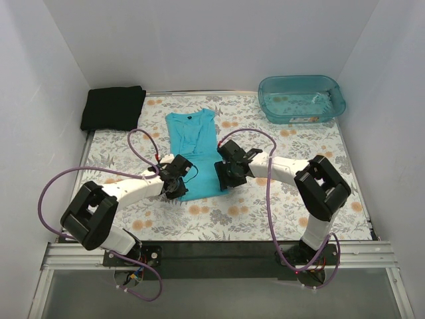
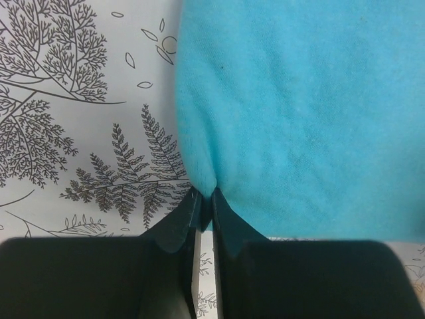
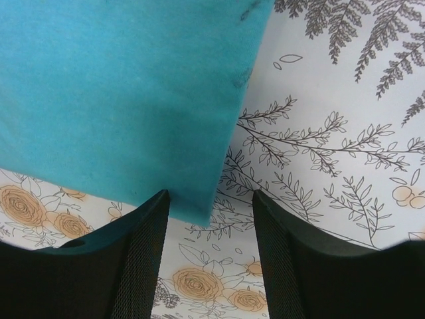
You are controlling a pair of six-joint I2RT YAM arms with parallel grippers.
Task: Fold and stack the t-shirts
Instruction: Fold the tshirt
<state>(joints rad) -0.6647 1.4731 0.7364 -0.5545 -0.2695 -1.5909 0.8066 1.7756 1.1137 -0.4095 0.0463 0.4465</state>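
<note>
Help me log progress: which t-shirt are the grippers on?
The turquoise t-shirt: the left gripper is shut on its near edge, the right gripper open at its corner. The black board lies apart, far left.

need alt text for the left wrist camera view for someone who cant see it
The left hand is pinched shut on the edge of a turquoise t-shirt, its two black fingers meeting at a small tuck of cloth. The shirt fills the upper right; at left lies a table cover printed with grey ferns.

Floral table point(image 1: 265, 212) with turquoise t-shirt point(image 1: 192, 136) at centre, black board far left, teal tub point(image 1: 299, 103) far right.
</note>
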